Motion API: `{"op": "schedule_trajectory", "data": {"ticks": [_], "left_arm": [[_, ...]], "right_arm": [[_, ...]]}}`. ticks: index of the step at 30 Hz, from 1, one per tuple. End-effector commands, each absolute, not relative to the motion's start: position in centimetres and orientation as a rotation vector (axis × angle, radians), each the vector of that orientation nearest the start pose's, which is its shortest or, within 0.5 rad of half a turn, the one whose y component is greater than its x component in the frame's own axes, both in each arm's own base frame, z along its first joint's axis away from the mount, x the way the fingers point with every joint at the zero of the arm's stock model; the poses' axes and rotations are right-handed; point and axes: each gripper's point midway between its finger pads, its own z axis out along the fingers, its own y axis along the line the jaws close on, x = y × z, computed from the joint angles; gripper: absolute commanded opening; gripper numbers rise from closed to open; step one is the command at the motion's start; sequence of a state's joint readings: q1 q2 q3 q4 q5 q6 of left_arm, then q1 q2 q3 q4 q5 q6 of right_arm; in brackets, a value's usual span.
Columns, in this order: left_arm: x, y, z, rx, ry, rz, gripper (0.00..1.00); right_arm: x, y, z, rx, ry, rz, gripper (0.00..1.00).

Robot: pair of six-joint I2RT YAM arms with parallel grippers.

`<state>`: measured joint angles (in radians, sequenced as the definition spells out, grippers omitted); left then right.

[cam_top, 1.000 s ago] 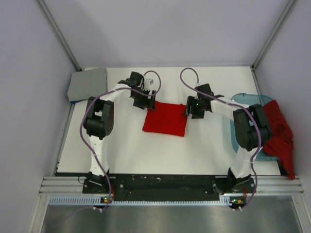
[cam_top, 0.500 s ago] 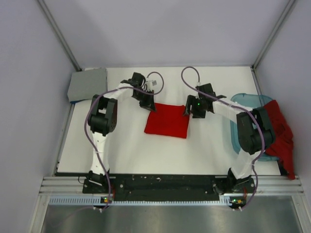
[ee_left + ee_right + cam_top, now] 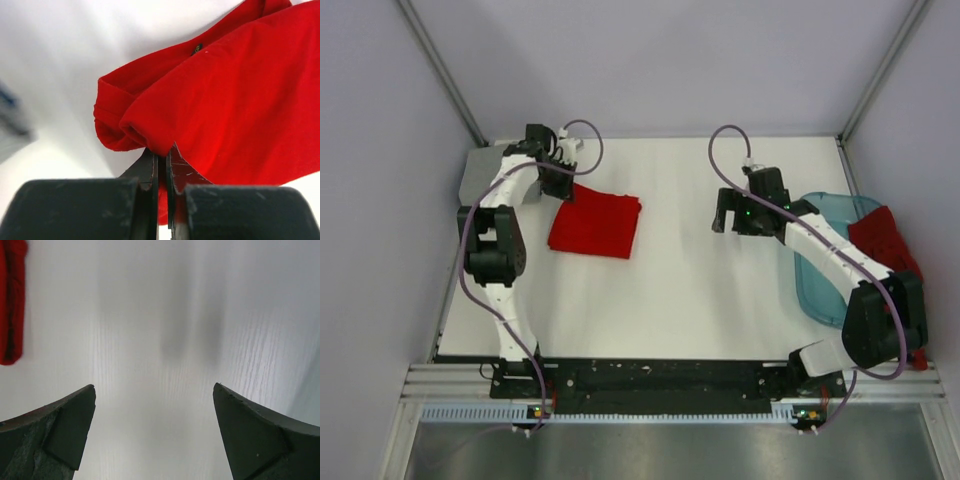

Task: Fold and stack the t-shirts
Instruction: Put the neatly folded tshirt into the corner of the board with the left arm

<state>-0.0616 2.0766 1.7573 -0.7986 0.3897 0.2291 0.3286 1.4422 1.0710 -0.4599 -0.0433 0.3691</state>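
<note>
Top view: the bright red t-shirt (image 3: 595,225), folded into a compact rectangle, is being pulled across the white table (image 3: 700,290) by its raised far-left corner, at about 10 o'clock from the table's centre. The left gripper (image 3: 560,185) stands at the shirt's far-left corner, at 11 o'clock from the cloth's middle. Left wrist view: the left gripper (image 3: 161,157) has its fingers clenched together, pinching a rolled fold at the edge of the bright red t-shirt (image 3: 235,100). The light grey t-shirt (image 3: 473,190) sits in the table's far-left corner, just beside the left arm and partly hidden by it. The right gripper (image 3: 732,215) hangs over bare table at about 2 o'clock from centre, well apart from the folded shirt. Right wrist view: the right gripper (image 3: 155,405) has its fingers spread wide and released, grasping nothing; a strip of red cloth shows at 10 o'clock. The darker red t-shirt (image 3: 885,240) lies bunched over the far-right rim of the light-blue tub (image 3: 820,290) at the table's 3 o'clock edge.
</note>
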Motion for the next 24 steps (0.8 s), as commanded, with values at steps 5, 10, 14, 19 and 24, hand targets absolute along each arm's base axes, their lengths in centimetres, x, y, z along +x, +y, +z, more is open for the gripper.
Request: {"op": "schedule_trajectory", "data": {"ticks": [5,10,14,19,24], "left_arm": [[50.4,0.6,18.4,0.620,2.395,0.222,0.00],[53.0,2.8,21.1,0.582,2.321,0.386,0.00],[54.9,4.1,22.5,0.540,2.280,0.480,0.00],[57.1,5.1,23.5,0.490,2.231,0.545,0.00],[58.7,6.5,25.7,0.416,2.137,0.610,0.00]], "right_arm": [[33.6,11.6,12.9,0.006,2.452,0.214,0.99],[33.7,11.3,13.2,0.001,2.446,0.197,0.99],[33.7,11.3,13.3,-0.006,2.445,0.190,0.99],[33.6,10.9,13.1,-0.010,2.451,0.165,0.99],[33.2,10.5,12.8,-0.020,2.456,0.139,0.99]]}}
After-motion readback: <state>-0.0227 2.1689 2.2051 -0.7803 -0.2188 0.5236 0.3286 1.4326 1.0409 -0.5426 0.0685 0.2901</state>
